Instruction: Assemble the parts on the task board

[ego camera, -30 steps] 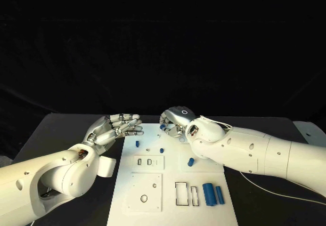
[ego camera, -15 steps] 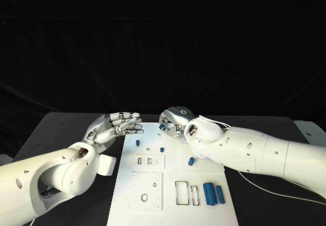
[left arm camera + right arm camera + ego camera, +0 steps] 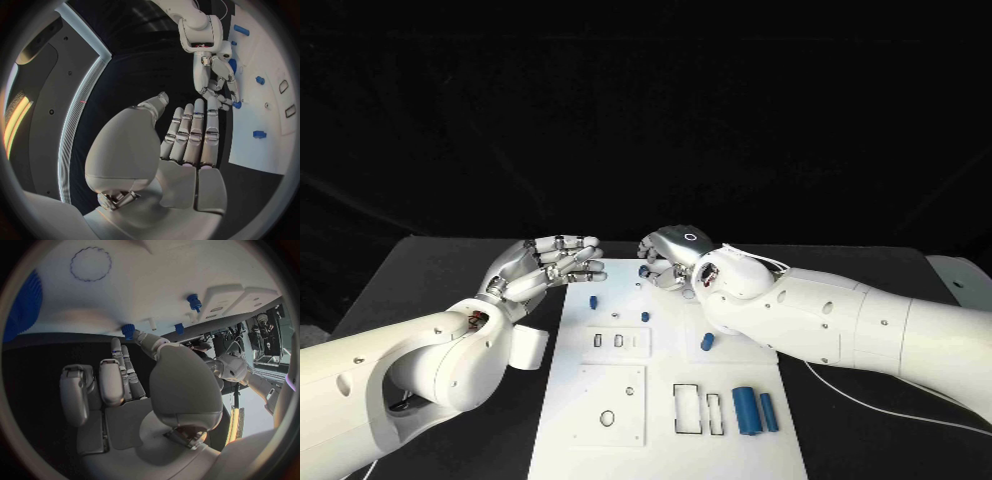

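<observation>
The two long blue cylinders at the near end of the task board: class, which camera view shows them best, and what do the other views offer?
The head view: both long blue cylinders lie side by side in full, beside the rectangular slots on the task board. The left wrist view gives small blue parts near the right hand; the right wrist view gives a blue ribbed shape at its rim, which I cannot identify.

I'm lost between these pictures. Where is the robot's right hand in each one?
Head view: right hand curled over the far end of the task board.
Left wrist view: beyond the left hand, at the board's edge.
Right wrist view: in the middle, fingertips towards the board.
Shared landmark: the white task board.
</observation>
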Available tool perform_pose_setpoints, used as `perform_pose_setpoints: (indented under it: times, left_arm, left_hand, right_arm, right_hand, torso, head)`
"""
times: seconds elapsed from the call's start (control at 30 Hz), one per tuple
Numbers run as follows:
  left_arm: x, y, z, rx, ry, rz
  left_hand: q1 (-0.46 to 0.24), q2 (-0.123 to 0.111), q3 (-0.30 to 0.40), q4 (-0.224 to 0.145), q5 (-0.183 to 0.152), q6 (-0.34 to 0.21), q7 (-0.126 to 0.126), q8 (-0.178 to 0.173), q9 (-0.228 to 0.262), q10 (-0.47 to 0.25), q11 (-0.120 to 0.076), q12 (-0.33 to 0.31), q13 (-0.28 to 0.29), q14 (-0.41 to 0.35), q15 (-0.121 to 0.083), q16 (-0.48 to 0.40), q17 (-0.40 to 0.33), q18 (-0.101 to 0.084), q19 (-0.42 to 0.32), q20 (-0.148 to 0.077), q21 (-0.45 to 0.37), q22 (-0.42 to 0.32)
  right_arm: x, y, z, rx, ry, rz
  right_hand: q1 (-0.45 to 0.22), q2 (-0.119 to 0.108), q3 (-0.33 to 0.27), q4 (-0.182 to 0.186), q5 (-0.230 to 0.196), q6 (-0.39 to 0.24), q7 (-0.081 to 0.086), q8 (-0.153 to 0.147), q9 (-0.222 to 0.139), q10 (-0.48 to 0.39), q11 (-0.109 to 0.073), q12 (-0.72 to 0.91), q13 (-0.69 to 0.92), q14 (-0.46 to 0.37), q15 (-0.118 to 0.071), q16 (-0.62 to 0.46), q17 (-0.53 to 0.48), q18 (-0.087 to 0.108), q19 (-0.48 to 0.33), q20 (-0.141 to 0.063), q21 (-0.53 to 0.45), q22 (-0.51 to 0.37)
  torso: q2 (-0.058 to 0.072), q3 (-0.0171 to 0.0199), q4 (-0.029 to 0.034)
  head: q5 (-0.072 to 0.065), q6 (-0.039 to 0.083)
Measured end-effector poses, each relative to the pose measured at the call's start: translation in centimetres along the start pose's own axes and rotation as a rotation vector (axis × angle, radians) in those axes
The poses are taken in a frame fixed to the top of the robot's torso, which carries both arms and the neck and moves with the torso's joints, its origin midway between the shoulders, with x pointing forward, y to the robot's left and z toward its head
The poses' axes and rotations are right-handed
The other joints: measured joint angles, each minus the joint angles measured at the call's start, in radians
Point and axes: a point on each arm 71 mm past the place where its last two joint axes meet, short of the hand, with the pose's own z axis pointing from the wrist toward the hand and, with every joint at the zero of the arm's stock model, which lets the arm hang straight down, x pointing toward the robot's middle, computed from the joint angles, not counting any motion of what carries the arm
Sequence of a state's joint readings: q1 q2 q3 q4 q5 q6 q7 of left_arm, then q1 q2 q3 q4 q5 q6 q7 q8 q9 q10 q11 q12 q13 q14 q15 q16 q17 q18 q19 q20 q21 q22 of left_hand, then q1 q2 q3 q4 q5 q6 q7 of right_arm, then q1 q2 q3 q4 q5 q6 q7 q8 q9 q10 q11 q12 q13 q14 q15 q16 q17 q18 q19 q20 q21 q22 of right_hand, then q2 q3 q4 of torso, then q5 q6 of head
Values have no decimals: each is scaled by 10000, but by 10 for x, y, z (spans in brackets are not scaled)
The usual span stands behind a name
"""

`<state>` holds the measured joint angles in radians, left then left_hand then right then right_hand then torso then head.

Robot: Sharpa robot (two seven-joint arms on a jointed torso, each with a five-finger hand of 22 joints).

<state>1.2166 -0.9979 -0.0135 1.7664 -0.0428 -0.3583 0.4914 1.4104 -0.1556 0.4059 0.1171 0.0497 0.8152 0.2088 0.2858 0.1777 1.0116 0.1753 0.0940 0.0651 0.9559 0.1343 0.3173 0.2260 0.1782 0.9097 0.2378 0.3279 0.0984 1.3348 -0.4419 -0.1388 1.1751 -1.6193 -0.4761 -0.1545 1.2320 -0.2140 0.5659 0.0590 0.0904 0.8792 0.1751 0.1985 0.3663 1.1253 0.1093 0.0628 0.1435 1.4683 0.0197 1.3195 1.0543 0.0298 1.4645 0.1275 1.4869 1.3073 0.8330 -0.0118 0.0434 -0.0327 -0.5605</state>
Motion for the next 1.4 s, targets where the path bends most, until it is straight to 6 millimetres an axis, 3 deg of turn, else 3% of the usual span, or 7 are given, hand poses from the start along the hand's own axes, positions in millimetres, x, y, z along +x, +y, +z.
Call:
perform_pose_setpoints:
  times: [0.43, 0.67, 0.77, 0.87, 0.93, 1.03, 1.4]
  left_arm:
    - [-2, 0, 0, 1, -44, 28]
    - [-5, 0, 0, -2, -106, 62]
    - [-6, 0, 0, -4, -136, 79]
    - [-7, 0, 0, -3, -152, 87]
    - [-7, 0, 0, -1, -160, 92]
    - [-8, 0, 0, 0, -172, 98]
    - [-9, 0, 0, 6, -183, 104]
  left_hand:
    - [0, 0, 0, 0, 0, 0, 0, 1, -1, 0, 0, -12, 0, 0, 0, 0, 8, 0, 0, 0, 0, -6]
    - [0, 0, 0, 0, 0, 0, 0, 1, -9, 0, 0, -12, 0, 0, 0, 0, 7, -1, 0, 0, 0, -5]
    - [0, 0, 0, 0, 0, 0, 0, 1, -9, 0, 0, -12, 0, 0, 0, 0, 16, -2, 0, 0, 0, -16]
    - [0, 0, 0, 0, 0, 0, 0, 1, -9, 0, 0, -12, 0, 0, 0, 0, 17, -1, 0, 0, 0, -16]
    - [0, 0, 0, 0, 0, 0, 0, 1, -9, 0, 0, -12, 0, 0, 0, 0, 16, -1, 0, 0, 0, -16]
    - [0, 0, 0, 0, 0, 0, 0, 1, -8, 0, 0, -12, 0, 0, 0, 0, 16, -1, 0, 0, 0, -16]
    - [0, 0, -1, 0, 0, 0, 0, 1, -8, -1, 0, -12, 0, 0, 0, 0, 15, -1, 0, 0, 0, -15]
  right_arm:
    - [-9, -14, -22, 82, -149, 192]
    - [-34, -46, -56, 655, -384, 797]
    - [-42, -59, -69, 998, -300, 1169]
    - [-45, -72, -78, 1379, -112, 1472]
    - [-45, -79, -82, 1642, 81, 1696]
    - [-45, -87, -86, 1935, 355, 1954]
    - [-35, -98, -82, 2443, 1133, 2397]
  right_hand:
    - [18, -56, -103, 44, 325, 270, -14, -16, 41, 416, -70, 213, 145, 0, 0, 114, 201, 2, -36, 35, 48, 7]
    - [63, -280, -399, 84, 1298, 278, -152, 23, 106, 2091, -404, 1230, 896, -17, -242, 481, 723, 2, 9, -159, 315, 7]
    - [72, -270, -1170, 135, 1589, -73, -384, 348, 366, 1902, -590, 4120, 4018, -34, -398, 918, 1408, 1, 17, -380, 541, 6]
    - [141, -201, -1801, 461, 1594, -758, -192, 841, 671, 1723, -432, 9432, 9217, -19, -297, 1503, 2372, 1, 12, -311, 574, 6]
    - [204, -138, -2015, 607, 1594, -1039, -128, 1087, 794, 2064, -352, 11155, 10737, -19, -233, 1775, 2516, 2, 5, -211, 574, 6]
    - [270, -71, -2215, 722, 1594, -1266, -63, 1330, 888, 2478, -284, 12283, 11563, -33, -177, 1946, 2538, -159, 4, -210, 637, 5]
    - [409, -6, -2337, 844, 1594, -1487, -19, 1611, 956, 3113, -217, 13448, 11649, -18, -90, 2140, 2538, -159, -1, -143, 805, 4]
  torso:
    - [-12, 9, -30]
    - [-42, 14, -80]
    - [-69, 18, -125]
    - [-96, 20, -164]
    - [-113, 27, -188]
    - [-133, 40, -215]
    - [-141, 55, -220]
  head:
    - [29, 55]
    - [-109, 129]
    - [-140, 159]
    - [-158, 178]
    - [-161, 199]
    - [-153, 209]
    - [-264, 162]
